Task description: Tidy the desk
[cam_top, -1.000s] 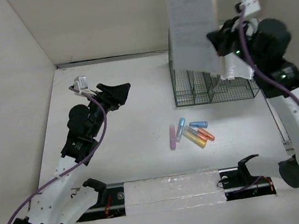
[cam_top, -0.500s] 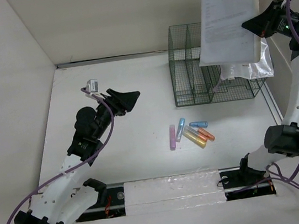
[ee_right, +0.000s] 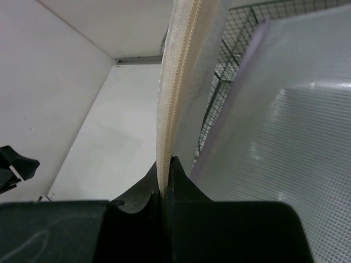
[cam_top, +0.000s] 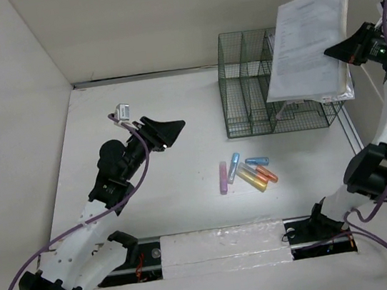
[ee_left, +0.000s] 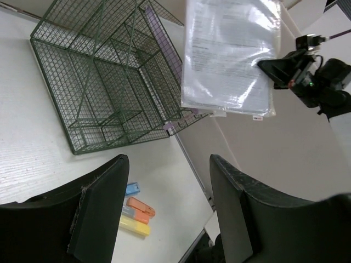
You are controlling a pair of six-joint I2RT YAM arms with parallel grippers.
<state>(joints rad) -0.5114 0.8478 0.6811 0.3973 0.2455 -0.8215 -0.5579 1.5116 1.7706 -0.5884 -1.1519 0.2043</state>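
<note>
The desk (cam_top: 173,104) lies flat and white under both of your arms. The highlighters (cam_top: 246,172) are unmoved near the middle of its near edge. Your left gripper (cam_top: 165,130) has crept slightly farther in, its fingers spread and empty. The wire rack (cam_top: 246,83) stands at the far right corner. Above it your right gripper (cam_top: 344,49), pinching the zipper edge of the document pouch (cam_top: 307,46), has swung the pouch to the right.

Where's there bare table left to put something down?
The white desk is bare between the open left gripper and the dark green wire-mesh rack, and in front of the rack, right of the cluster of coloured markers. The far right corner is crowded: the right gripper holds a clear pouch of papers above the rack.
</note>
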